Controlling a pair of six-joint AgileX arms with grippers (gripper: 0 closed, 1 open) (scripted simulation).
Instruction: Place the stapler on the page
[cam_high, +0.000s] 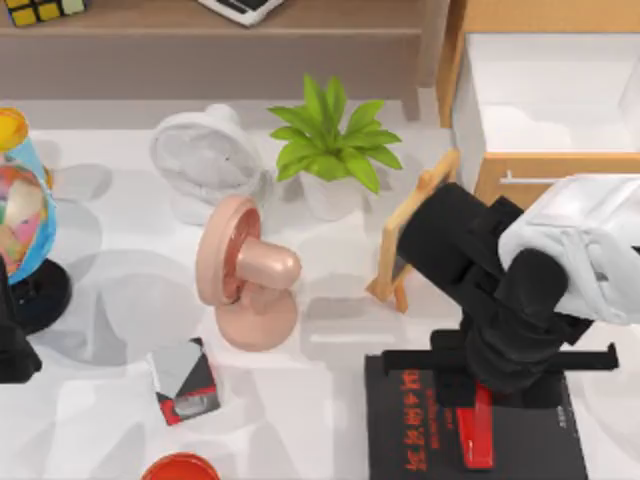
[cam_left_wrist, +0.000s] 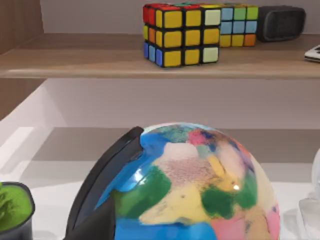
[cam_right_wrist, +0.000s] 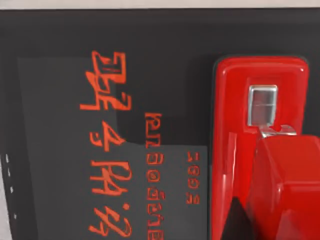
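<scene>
Top view shows my right gripper (cam_high: 478, 395) over the black page (cam_high: 410, 440) at the table's right, its fingers hidden under the wrist, so I cannot tell whether it grips. The stapler (cam_high: 476, 440) lies on the page; the right wrist view confirms it (cam_right_wrist: 260, 150) there. Placing looks nearly done; next comes release and a straight lift. My left arm (cam_high: 15, 345) sits parked at the left edge.
</scene>
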